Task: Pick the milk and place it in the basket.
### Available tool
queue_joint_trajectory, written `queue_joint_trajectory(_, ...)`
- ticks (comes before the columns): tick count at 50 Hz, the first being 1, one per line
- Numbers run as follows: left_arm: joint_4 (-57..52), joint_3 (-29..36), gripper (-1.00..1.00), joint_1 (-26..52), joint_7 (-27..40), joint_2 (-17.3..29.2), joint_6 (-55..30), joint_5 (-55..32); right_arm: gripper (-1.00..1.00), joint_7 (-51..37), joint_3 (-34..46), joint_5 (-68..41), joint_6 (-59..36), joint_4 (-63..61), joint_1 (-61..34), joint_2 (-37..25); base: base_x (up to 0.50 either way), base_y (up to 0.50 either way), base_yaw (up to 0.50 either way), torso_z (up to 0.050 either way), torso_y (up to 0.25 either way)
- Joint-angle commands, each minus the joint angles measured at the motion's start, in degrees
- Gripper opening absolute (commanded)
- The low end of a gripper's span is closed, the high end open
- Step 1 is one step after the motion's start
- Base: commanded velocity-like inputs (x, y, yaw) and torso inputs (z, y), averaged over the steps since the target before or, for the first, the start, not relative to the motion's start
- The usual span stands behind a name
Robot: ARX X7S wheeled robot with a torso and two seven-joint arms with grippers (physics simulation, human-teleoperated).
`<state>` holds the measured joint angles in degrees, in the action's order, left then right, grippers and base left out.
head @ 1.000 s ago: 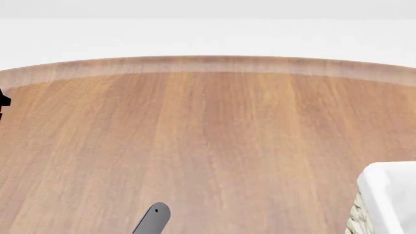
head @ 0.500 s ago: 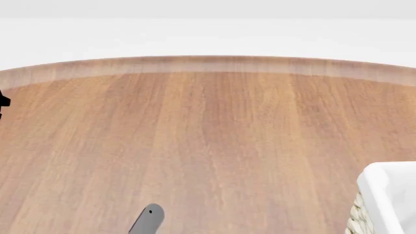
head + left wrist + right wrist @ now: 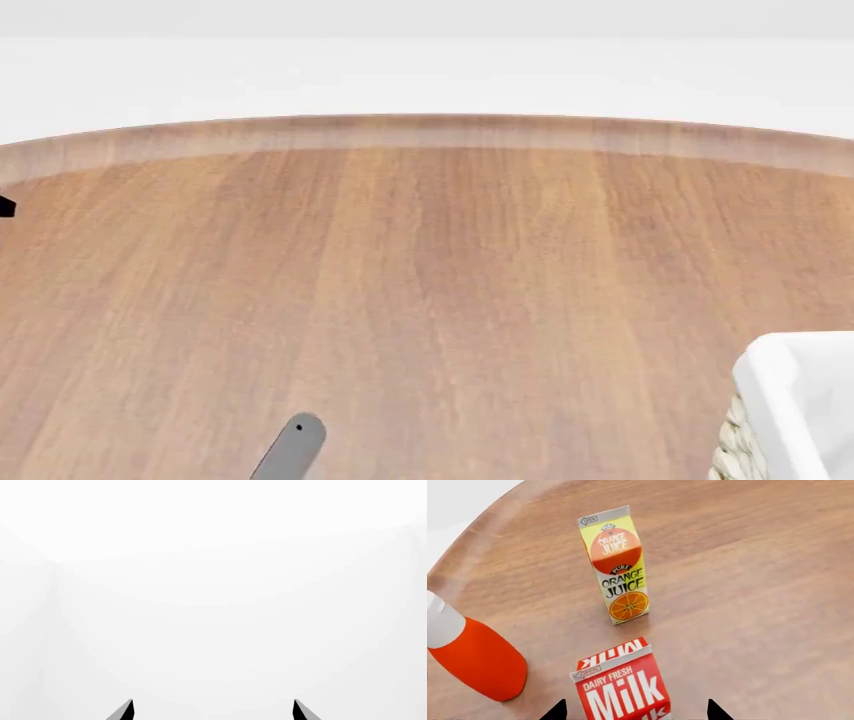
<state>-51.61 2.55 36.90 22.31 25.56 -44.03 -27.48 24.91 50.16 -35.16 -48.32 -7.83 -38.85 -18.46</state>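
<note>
Standing upright on the table (image 3: 774, 580), the milk (image 3: 622, 687) sits between the right gripper's (image 3: 634, 711) spread tips, nearer one of them, untouched. An orange juice carton (image 3: 616, 565) stands beyond it, an orange bottle (image 3: 474, 660) beside. The left gripper (image 3: 212, 711) is spread too, facing blank white. The basket (image 3: 798, 400) shows at the head view's right edge.

A round wooden bench (image 3: 441, 280) with a pale rim fills the head view, carrying the cloth-lined wicker basket (image 3: 794, 400) at its 4 o'clock edge. In the right wrist view, the red milk (image 3: 620, 687) carton stands upright on the same wood grain. An orange juice carton (image 3: 615, 565) stands near it, and an orange bottle with a white cap (image 3: 470, 655) stands apart from both, near the bench's curved edge.
</note>
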Motion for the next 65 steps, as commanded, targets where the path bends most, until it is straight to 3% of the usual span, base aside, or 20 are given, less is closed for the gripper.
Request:
queue_joint_trajectory(1,0.2,0.2,1.00,-0.2,0.2,0.1,0.5,-0.1,1.00,2.3,1.9,1.1,1.6,4.9,-1.0,1.7,0.00,0.00,0.00,0.000,0.000)
queue_joint_trajectory(39,0.5,-0.1,1.00,-1.2,0.9,0.7,1.7,-0.7,1.00,7.3,9.0,4.6,5.4,14.9,-2.7,7.2,0.00,0.00,0.00,0.000,0.000)
queue_joint_trajectory(40,0.5,-0.1,1.00,-1.3,0.9,0.7,1.8,-0.7,-1.00,7.3,9.1,4.7,5.6,15.1,-2.7,7.3,0.00,0.00,0.00,0.000,0.000)
queue_joint_trajectory(65,0.8,0.7,1.00,-1.0,1.4,1.0,2.1,-0.8,-1.00,2.7,5.7,2.9,2.4,11.1,-3.7,5.4,0.00,0.00,0.00,0.000,0.000)
